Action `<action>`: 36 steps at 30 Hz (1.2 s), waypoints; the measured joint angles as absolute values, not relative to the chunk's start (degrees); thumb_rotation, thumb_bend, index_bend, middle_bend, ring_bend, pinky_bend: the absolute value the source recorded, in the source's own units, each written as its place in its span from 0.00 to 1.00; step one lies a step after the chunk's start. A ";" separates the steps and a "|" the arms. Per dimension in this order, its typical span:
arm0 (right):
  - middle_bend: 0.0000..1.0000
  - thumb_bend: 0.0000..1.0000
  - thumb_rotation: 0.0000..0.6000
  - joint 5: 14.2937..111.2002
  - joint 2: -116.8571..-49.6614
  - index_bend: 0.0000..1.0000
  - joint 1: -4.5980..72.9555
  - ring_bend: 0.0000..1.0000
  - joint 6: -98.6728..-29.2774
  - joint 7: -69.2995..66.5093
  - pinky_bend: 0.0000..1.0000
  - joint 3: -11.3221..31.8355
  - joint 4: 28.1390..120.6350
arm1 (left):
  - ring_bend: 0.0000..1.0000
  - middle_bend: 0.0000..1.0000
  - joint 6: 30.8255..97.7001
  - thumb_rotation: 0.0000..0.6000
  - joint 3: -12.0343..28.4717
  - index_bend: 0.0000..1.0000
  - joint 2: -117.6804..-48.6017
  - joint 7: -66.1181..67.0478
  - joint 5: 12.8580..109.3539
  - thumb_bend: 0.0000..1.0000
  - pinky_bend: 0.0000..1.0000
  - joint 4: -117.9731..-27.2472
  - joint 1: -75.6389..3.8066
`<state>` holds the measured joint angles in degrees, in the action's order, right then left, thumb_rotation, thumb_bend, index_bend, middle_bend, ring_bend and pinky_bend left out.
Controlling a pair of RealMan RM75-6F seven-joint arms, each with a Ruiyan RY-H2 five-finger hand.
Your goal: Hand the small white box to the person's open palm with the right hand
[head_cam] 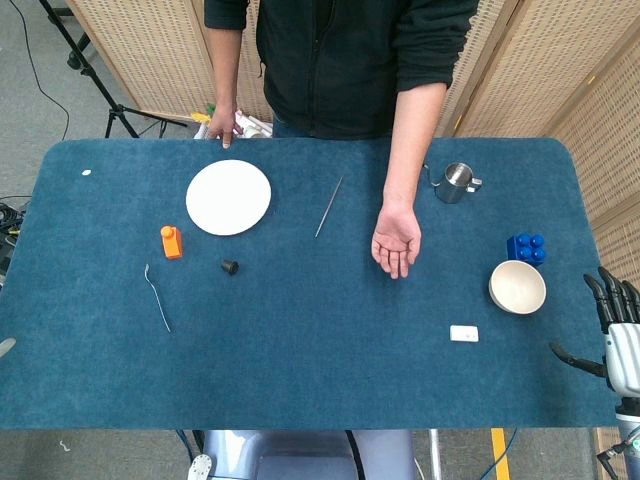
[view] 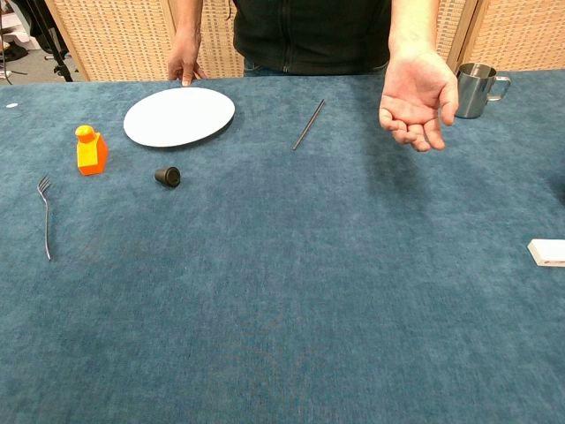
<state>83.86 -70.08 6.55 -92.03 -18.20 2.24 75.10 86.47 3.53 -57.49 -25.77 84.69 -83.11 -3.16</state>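
The small white box (head_cam: 464, 333) lies flat on the blue table at the front right; the chest view catches it at the right edge (view: 548, 252). The person's open palm (head_cam: 396, 241) (view: 418, 97) is held face up over the table's middle right. My right hand (head_cam: 613, 330) hangs at the table's right edge, fingers spread and holding nothing, well to the right of the box. It does not show in the chest view. My left hand appears in neither view.
A cream bowl (head_cam: 517, 287) and blue blocks (head_cam: 526, 248) sit just behind the box. A steel cup (head_cam: 456, 182), thin rod (head_cam: 328, 207), white plate (head_cam: 229, 197), orange bottle (head_cam: 172, 242), black cap (head_cam: 229, 266) and fork (head_cam: 157, 298) lie elsewhere.
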 measured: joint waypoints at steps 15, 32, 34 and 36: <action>0.00 0.00 1.00 91.80 -73.86 0.22 6.79 0.00 -94.55 -24.31 0.00 1.12 70.59 | 0.00 0.00 86.00 1.00 3.34 0.00 -57.59 -25.50 85.16 0.00 0.00 -83.12 -3.30; 0.00 0.03 1.00 96.59 -85.54 0.30 13.81 0.00 -79.11 -12.58 0.00 -2.59 56.95 | 0.00 0.00 84.03 1.00 3.40 0.00 -57.48 -25.28 84.64 0.00 0.00 -83.25 -4.14; 0.00 0.07 1.00 96.30 -86.40 0.31 14.48 0.00 -78.24 -11.75 0.00 -2.40 55.92 | 0.00 0.00 83.88 1.00 3.44 0.00 -57.46 -25.38 84.52 0.00 0.00 -83.24 -4.20; 0.00 0.09 1.00 96.03 -87.27 0.32 15.03 0.00 -77.71 -10.92 0.00 -2.06 54.80 | 0.00 0.00 83.72 1.00 3.51 0.00 -57.45 -25.48 84.31 0.00 0.00 -83.20 -4.24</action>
<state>96.03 -87.27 15.03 -77.71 -10.92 -2.06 54.80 83.72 3.51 -57.45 -25.48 84.31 -83.20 -4.24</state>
